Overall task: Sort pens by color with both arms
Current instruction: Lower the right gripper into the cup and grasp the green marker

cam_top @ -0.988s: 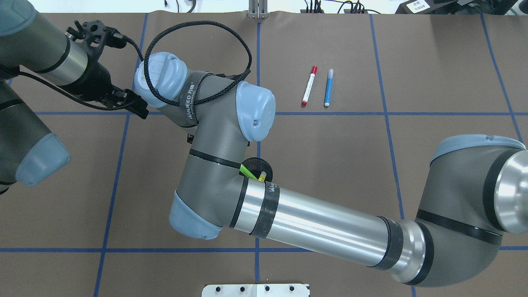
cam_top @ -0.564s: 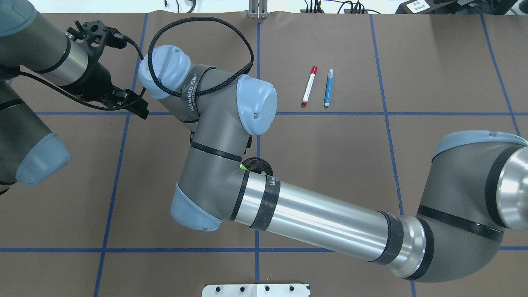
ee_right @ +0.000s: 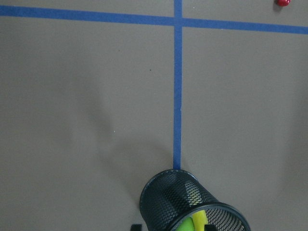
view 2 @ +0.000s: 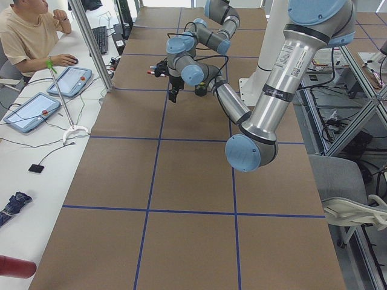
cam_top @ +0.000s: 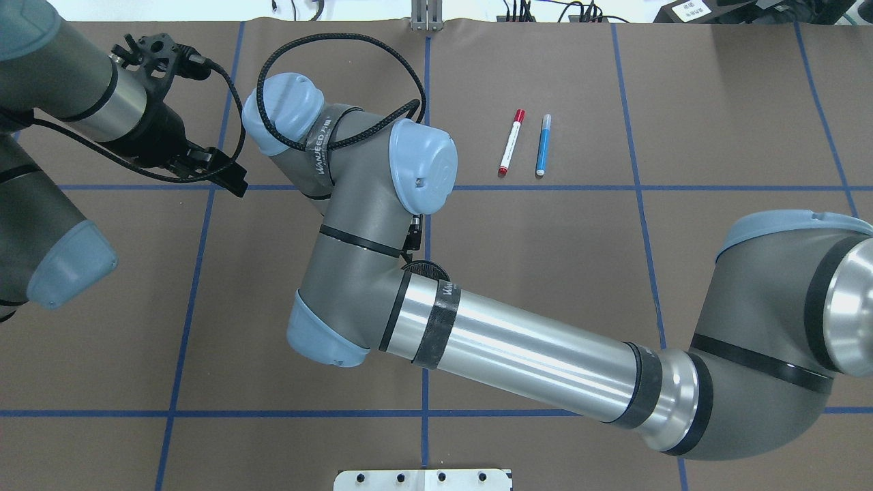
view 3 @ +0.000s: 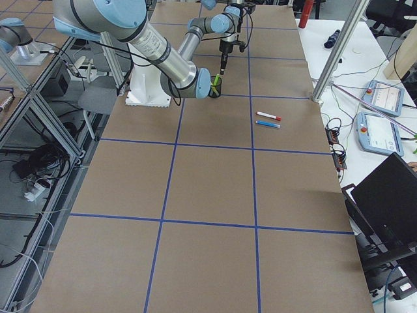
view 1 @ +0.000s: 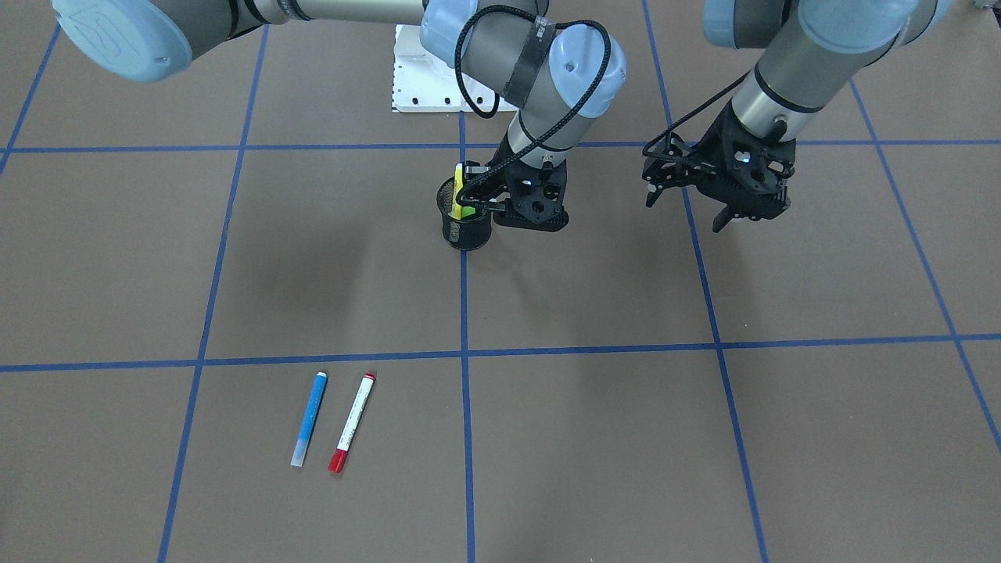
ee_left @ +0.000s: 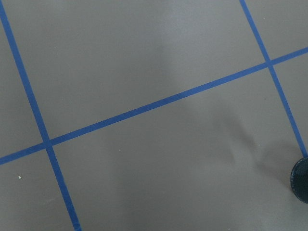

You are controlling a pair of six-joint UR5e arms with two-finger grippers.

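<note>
**Can't see half of this properly**

From overhead, can barely spot the pen cup (cam_top: 430, 264), just a sliver of rim under the right arm (cam_top: 532, 354). Can't find the right gripper (view 1: 485, 205) there at all, buried beneath its own wrist. From the front, can't read the fingers (view 1: 500, 209) as clamped or loose. Right wrist camera: only getting the pen cup's side and part of its rim, chopped by the bottom edge, plus tips of the green pen (ee_right: 186, 224) and yellow pen (ee_right: 198, 219). Red cap (ee_right: 281, 2) clipped at the top edge.

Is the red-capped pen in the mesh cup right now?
No, the red-capped pen lies flat on the table beside the blue pen, well away from the mesh cup.
</note>
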